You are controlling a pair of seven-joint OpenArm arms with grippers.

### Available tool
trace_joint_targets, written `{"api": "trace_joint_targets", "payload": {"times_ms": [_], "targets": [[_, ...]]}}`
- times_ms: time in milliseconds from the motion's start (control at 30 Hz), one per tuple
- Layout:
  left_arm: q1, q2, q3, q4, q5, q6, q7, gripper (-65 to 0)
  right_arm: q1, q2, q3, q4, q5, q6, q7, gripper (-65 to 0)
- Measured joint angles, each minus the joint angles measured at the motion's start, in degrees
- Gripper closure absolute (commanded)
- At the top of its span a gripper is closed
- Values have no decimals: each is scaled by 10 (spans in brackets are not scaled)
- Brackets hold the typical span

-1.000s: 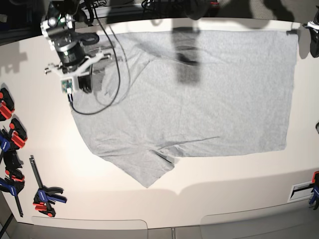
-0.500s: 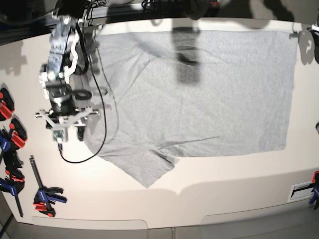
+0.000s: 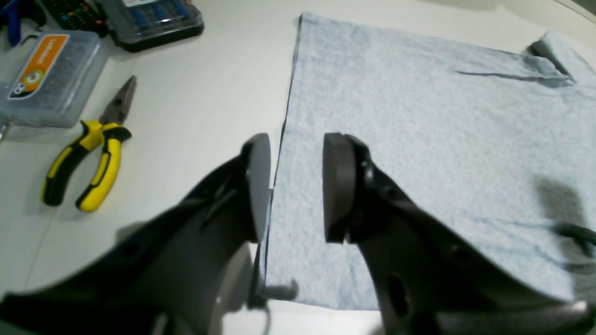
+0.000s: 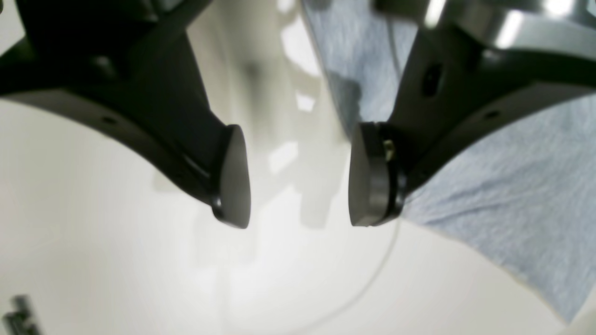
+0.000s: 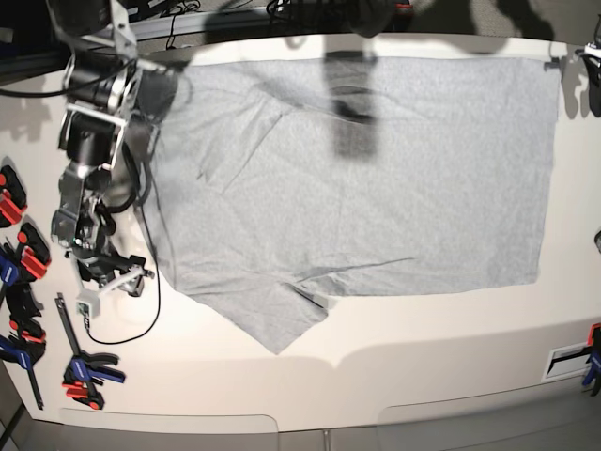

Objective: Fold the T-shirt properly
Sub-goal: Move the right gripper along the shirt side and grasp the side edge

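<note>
Left wrist view: left tool (image 3: 291, 186) hangs with jaws parted, nothing between them. It sits right over the T-shirt (image 3: 419, 139) hem edge; one pad is over bare counter (image 3: 195, 93), the other over grey cloth. The straight hem runs away from the tool, and the garment corner lies just below it. Out on the counter side lie yellow-handled pliers (image 3: 84, 163), a clear plastic box (image 3: 46, 79) and a dark case (image 3: 153, 18), all well apart from the cloth.

Right wrist view: right tool (image 4: 298, 179) stands wide open and empty. The space between the pads shows only counter; the cloth edge passes just beside and behind one pad. Picture is blurred, so height above the surface is unclear.

Base view: T-shirt lies flat, plain side up, far side and sleeve already folded in. Right tool (image 5: 111, 280) is off the garment, near its sleeve-side edge. Left tool is only partly seen here, at the right edge.

Judgement: the step in hand looks like lining up grasps before the next fold. Next move calls for each tool to drop onto an edge and pinch it.

Room: bare counter in front of the cloth is open. Clamps (image 5: 89, 366) crowd the margin just beyond the right tool.
</note>
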Motion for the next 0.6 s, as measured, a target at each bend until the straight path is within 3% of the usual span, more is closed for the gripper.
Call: {"api": "trace_joint_targets", "payload": {"times_ms": [200,467,600], "targets": [[-4,2,0,0,0,0,0,-177,71,-8,0,-172,0,26,26,-325],[-30,2,0,0,0,0,23,-177,80,-46,2,-183,-32,27,32,-323],[-30,2,0,0,0,0,22,-177,80,-50,2,-183,-34,27,32,-236]]}}
